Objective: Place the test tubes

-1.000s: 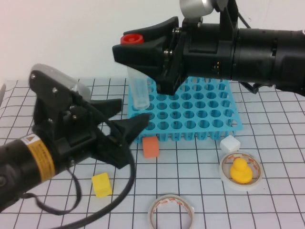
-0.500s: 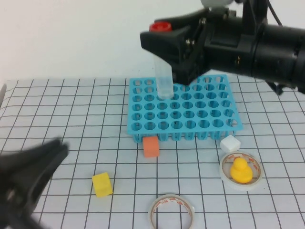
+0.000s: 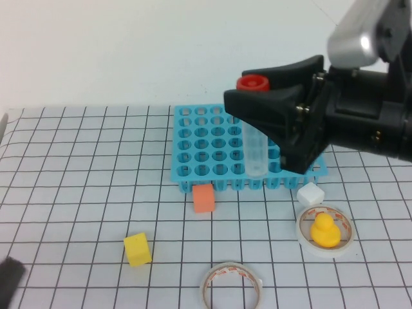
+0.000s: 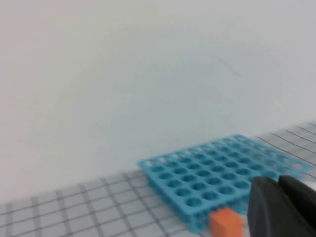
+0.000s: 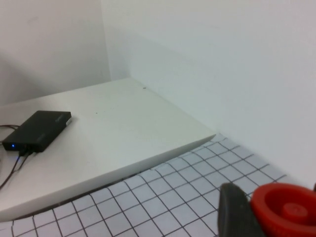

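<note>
Clamped in the right gripper just under its red cap: a clear plastic test tube, upright, with the lower end at the front row of holes of the light-blue plastic tube rack; not possible to tell whether inside a hole or only above it. Well apart from the rack, off its front-left corner, the left gripper, fingers pressed together with nothing between them. Just in front of the rack an orange cube and a small white cube; farther in front of the rack a yellow cube and a yellow rubber duck inside a white tape ring.
</note>
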